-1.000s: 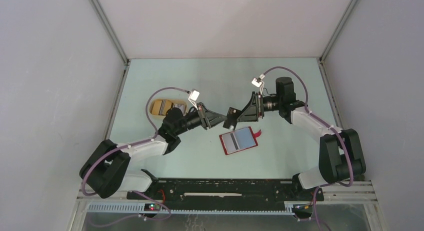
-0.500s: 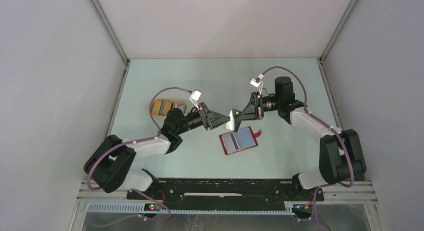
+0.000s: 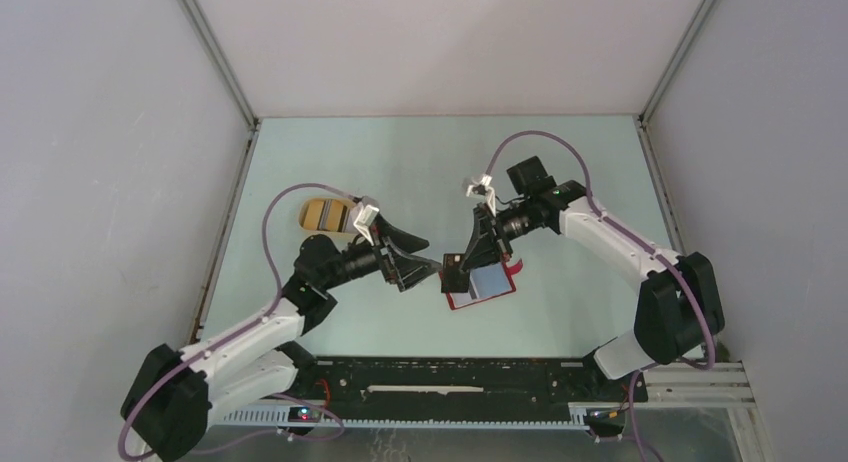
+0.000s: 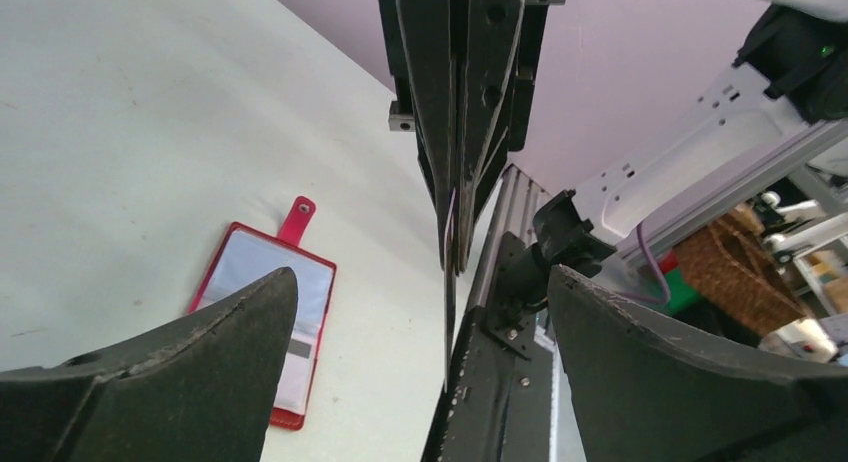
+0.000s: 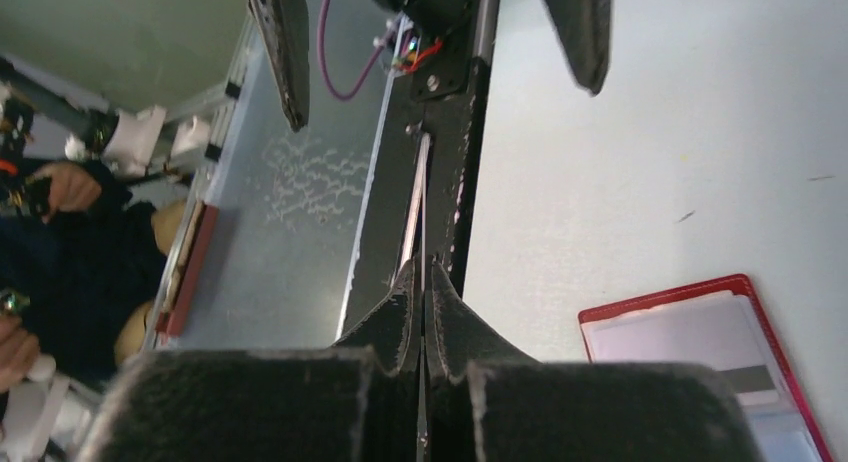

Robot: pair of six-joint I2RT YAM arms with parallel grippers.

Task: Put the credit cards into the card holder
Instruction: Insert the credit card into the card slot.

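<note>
Our right gripper (image 3: 463, 262) is pinched tight on one thin card (image 4: 447, 292), held about flat in the air right by the open red card holder (image 3: 487, 285) on the table (image 3: 400, 162). Our left gripper (image 3: 428, 268) is wide open, holding nothing. We should line the card up and slide it slowly into a pocket

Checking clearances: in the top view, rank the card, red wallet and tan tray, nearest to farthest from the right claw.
1. Card, pinched in the right claw.
2. Red wallet, lying just beneath it.
3. Tan tray, far left.
</note>
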